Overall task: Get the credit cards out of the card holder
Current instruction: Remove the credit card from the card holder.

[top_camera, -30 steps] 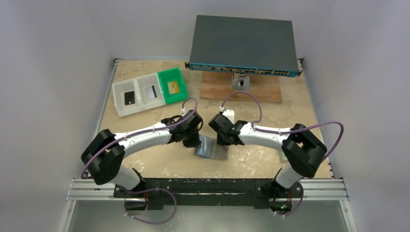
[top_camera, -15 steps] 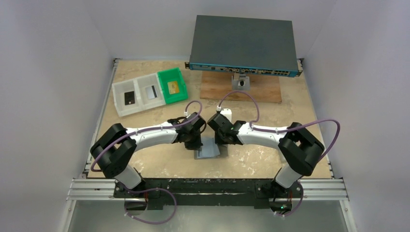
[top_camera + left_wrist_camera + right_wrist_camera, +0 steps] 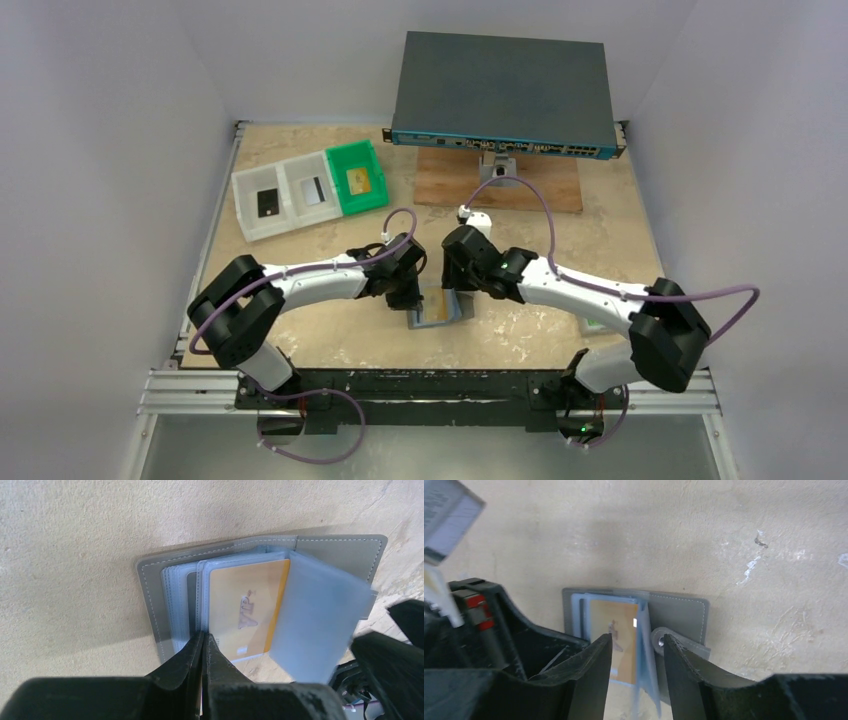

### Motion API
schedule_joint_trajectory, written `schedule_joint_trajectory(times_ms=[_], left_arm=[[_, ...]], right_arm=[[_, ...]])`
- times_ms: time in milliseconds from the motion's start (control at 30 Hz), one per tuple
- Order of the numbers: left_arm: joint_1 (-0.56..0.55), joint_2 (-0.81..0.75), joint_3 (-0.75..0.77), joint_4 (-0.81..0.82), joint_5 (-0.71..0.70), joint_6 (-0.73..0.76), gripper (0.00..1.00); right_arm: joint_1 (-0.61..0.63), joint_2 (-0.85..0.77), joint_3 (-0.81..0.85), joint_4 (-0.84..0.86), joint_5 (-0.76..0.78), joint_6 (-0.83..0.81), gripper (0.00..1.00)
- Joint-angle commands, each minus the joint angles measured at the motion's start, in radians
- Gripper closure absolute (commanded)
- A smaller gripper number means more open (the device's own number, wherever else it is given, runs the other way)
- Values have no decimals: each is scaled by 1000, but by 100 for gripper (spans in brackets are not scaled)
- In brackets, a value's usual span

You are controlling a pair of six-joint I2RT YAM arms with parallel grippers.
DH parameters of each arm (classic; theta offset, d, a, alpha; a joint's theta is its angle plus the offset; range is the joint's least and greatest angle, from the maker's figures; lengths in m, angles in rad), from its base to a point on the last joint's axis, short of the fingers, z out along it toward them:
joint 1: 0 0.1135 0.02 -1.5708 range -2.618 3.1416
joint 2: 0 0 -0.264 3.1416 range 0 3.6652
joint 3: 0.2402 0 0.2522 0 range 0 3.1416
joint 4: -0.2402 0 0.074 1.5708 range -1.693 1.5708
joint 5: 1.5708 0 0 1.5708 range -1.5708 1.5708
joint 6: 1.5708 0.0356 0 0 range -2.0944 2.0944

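The card holder lies open on the table between both grippers, with a grey cover and bluish clear pockets. A gold credit card sits in the exposed pocket and also shows in the right wrist view. My left gripper is shut, its tips resting on the pockets' outer edge, away from the spine. My right gripper is open, and a loose clear pocket leaf stands between its fingers. The stud tab lies beside the right finger. Other cards in the holder are hidden.
Two white trays and a green tray at the back left hold a black card, a silver card and a gold card. A large dark box stands on a wooden board at the back.
The holder stayed open, and a pocket leaf was turned aside, with the gold card now showing. The right arm's elbow swung out to the right; the left gripper stayed at the holder.
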Motion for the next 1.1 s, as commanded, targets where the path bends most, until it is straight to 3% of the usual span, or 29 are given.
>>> schedule_joint_trajectory(times_ms=[0,333,533,700,867,1067], left_arm=[[-7,20,-20,11,-2,-21,100],[-7,21,-22,15,0,-21,100],[-7,9,-21,4,-3,-18,100],[-8,1,-22,-3,-3,-12,100],[-8,-8,-25,-11,-6,-6,100],[-7,-5,-21,-12,-3,5,100]], right_arm=[[0,-81,45,-63,33,13,57],[33,-49,-5,81,-142,46,74],[13,0,-81,172,-223,80,76],[-28,23,-167,249,-263,90,72],[-90,-2,-291,373,-333,101,61],[-137,34,-374,583,-463,122,60]])
